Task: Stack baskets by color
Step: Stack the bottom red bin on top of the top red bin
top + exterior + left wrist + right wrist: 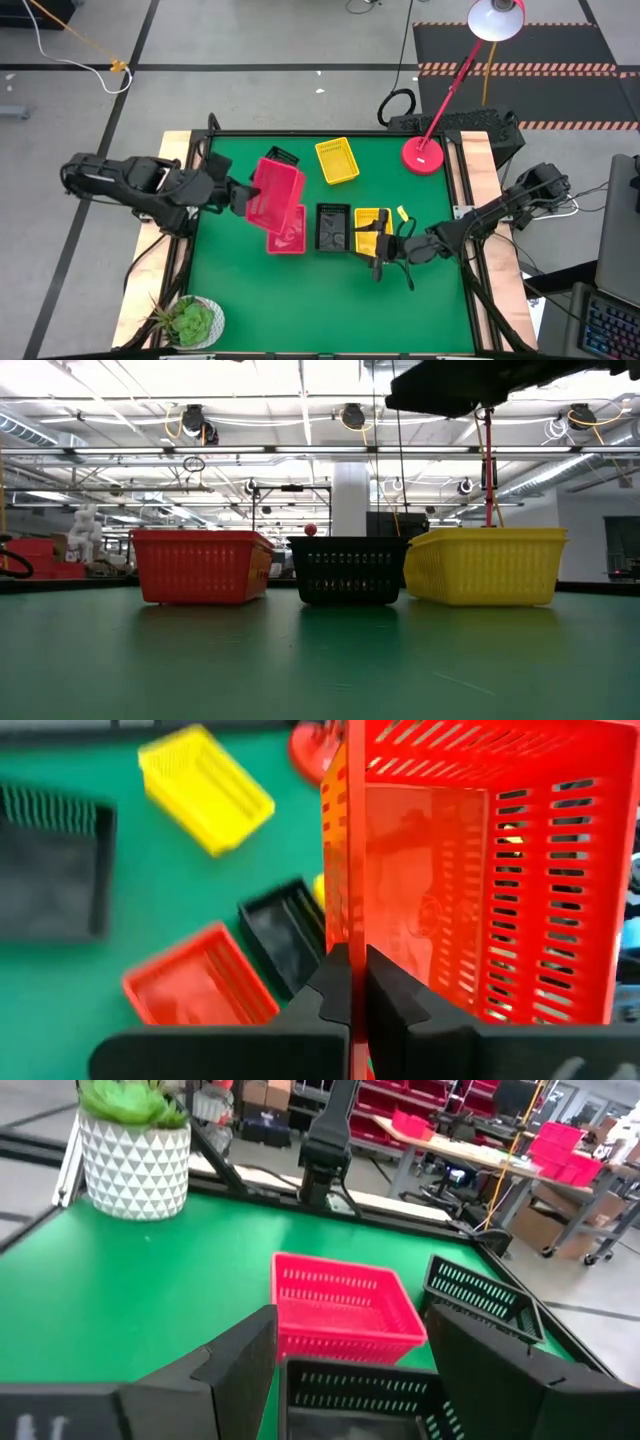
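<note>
This is a big workshop or robot lab. The green table point(330, 300) stands on a grey floor with black tape lines point(250, 67), and loose cables point(60, 50) lie on it. High up are bare pipes and long bright lights point(300, 380). Far back there are work tables point(470, 1155) with red bins point(560, 1140) on them and shelves full of more red bins point(400, 1095). A red desk lamp point(440, 110) leans over the table, and a keyboard point(610, 325) sits to one side.
</note>
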Controlling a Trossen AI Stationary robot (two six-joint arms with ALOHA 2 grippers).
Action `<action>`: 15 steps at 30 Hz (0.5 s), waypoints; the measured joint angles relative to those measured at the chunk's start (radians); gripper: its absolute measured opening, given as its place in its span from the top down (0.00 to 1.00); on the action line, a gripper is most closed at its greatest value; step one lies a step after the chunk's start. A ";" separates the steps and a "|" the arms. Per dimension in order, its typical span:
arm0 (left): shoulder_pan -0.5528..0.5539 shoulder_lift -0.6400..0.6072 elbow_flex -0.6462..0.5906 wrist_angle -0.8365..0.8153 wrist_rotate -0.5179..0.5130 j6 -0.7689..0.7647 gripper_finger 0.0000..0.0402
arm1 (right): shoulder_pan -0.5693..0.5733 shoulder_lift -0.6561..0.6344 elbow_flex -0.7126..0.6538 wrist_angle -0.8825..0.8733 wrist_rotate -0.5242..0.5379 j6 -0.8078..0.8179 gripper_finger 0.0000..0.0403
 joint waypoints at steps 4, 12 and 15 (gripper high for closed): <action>-0.021 0.037 0.000 -0.009 0.042 -0.130 0.98 | 0.000 0.000 0.000 -0.051 -0.013 0.002 0.38; -0.027 0.142 0.000 -0.043 0.041 -0.121 0.98 | 0.000 0.000 0.000 -0.045 -0.169 0.009 0.38; -0.027 0.174 0.000 -0.099 0.040 -0.125 0.98 | 0.001 0.000 0.000 -0.049 -0.220 0.009 0.38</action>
